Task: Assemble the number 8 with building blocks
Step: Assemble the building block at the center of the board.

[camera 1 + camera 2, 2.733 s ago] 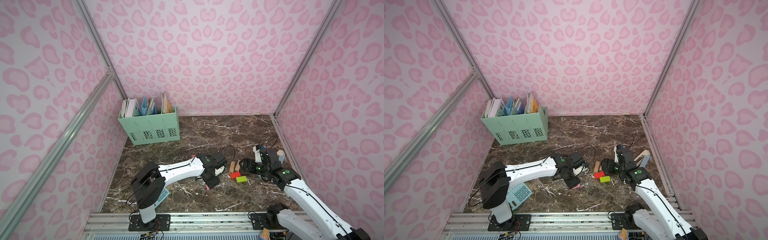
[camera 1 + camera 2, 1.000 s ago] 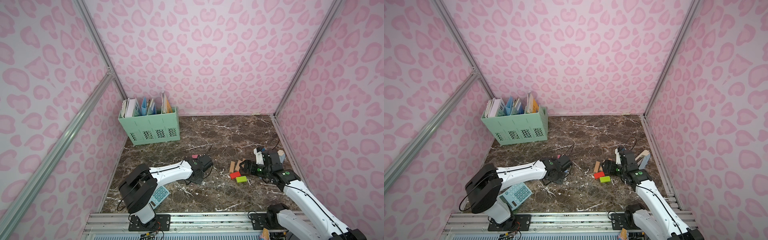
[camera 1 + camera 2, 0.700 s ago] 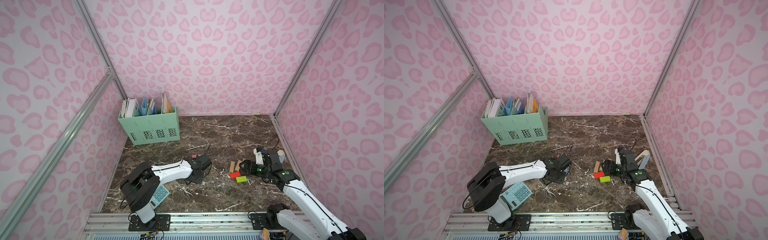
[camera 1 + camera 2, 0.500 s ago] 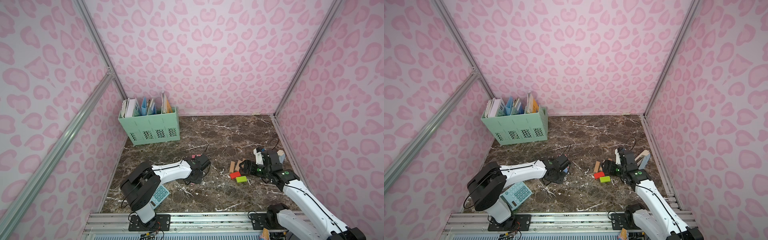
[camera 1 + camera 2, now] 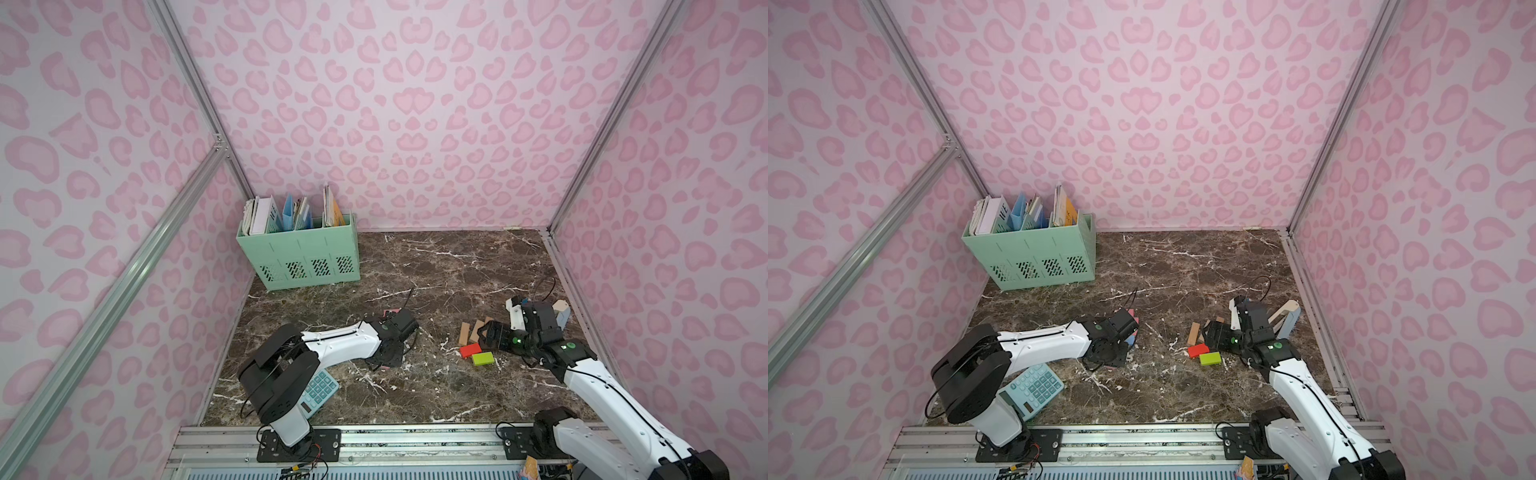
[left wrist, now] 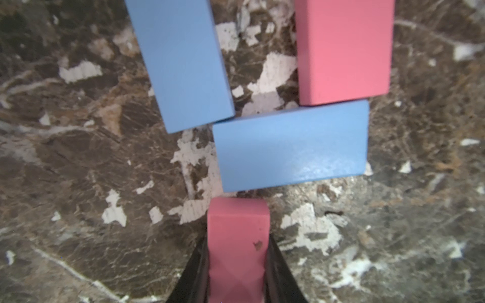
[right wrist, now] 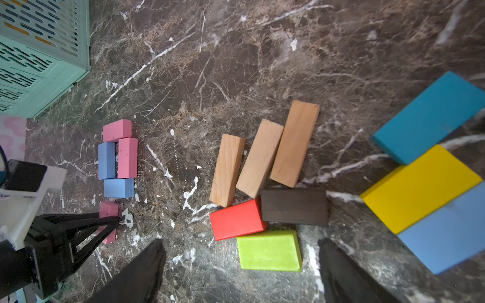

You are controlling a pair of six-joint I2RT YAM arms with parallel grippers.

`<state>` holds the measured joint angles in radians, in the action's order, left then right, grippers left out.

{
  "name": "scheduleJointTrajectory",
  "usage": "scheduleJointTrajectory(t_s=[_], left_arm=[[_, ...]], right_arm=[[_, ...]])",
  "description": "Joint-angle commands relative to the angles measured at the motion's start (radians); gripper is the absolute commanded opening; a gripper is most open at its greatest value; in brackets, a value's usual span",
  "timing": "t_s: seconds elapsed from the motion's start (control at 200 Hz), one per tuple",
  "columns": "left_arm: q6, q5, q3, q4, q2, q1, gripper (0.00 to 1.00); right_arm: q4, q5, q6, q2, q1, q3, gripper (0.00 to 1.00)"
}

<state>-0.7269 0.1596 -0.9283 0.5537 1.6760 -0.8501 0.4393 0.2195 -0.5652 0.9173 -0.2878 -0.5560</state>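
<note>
held pink block (image 6: 237,236) ends just beside blue block (image 6: 288,147); marble (image 6: 78,157) alongside bare.

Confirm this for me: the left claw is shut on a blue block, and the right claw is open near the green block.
Wrong colour: the left claw is shut on a pink block, not a blue one, as the left wrist view shows. The right claw is indeed open near the green block.
</note>
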Motion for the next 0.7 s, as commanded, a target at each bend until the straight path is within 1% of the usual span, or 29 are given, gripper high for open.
scheduleJointTrajectory(t_s=[0.0,0.45,0.695], left_arm=[[-0.035,0.001,0.014,-0.014,0.017,0.004,0.2],[-0.069,-0.002,0.018,-0.031,0.025,0.018,0.21],[-0.08,0.001,0.02,-0.032,0.028,0.022,0.24]], right_arm=[[-0.014,0.0,0.002,-0.006,-0.001,0.006,0.92],[-0.013,0.004,0.007,-0.014,-0.001,0.014,0.92],[-0.019,0.007,0.009,-0.009,0.0,0.014,0.92]])
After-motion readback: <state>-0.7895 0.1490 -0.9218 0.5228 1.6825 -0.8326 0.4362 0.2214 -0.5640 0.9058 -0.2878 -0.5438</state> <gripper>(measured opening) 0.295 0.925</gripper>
